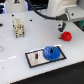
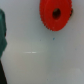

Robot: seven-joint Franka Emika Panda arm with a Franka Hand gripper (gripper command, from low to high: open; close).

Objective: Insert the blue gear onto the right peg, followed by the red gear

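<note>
Seen in the exterior view: blue gear [image 1: 52, 52] already down on the plate [image 1: 31, 59] at its right-hand end, the right peg showing through its hub, with the gripper [image 1: 62, 30] poised just above the red gear [image 1: 66, 35] on the white table [image 1: 15, 50]. Seen from the wrist: red gear [image 2: 55, 14] near the frame edge, off-centre; claw state impossible to tell. Best centred over the hub before descending, closing evenly across the rim.
</note>
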